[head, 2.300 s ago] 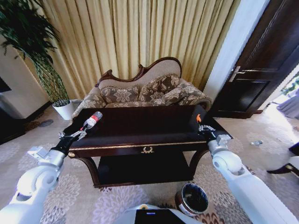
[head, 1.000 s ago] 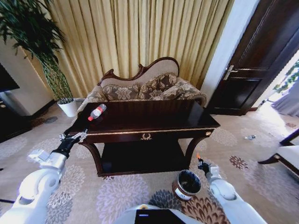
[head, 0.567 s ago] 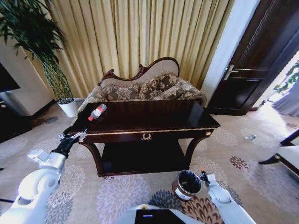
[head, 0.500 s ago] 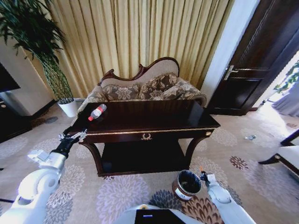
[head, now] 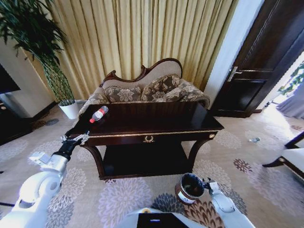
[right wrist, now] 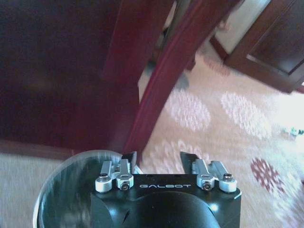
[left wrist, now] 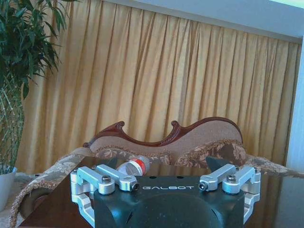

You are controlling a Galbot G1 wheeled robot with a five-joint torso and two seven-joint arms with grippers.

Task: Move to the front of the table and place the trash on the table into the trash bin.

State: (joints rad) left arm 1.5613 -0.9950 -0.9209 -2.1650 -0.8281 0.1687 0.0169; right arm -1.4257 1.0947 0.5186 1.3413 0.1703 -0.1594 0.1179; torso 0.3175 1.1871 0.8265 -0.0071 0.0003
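Lower than half a second ago, the right gripper (head: 205, 182) now sits at the right rim of the trash bin (head: 191, 188), and the orange scrap that stuck up from it earlier no longer shows. From the right wrist view, its fingers (right wrist: 129, 157) stand spread with nothing between them, poised over the bin's edge (right wrist: 61, 172), with a curved table leg (right wrist: 161, 80) rising just beyond. The bin stands on the patterned carpet (head: 118, 199) in front of the table, toward its right end.

On the other side, the left gripper (head: 74, 139) hovers at the table's front left corner, unchanged from before; in the left wrist view its fingers (left wrist: 116, 163) are spread wide and empty.

Farther off, the table (head: 156, 134) stretches dark and glossy, its gold emblem centred on the front. A clear plastic bottle (head: 99, 114) with a red label lies on its side near the table's back left corner, well apart from the left gripper. Behind the table stands the floral sofa (head: 152, 90) against gold curtains (head: 137, 38).
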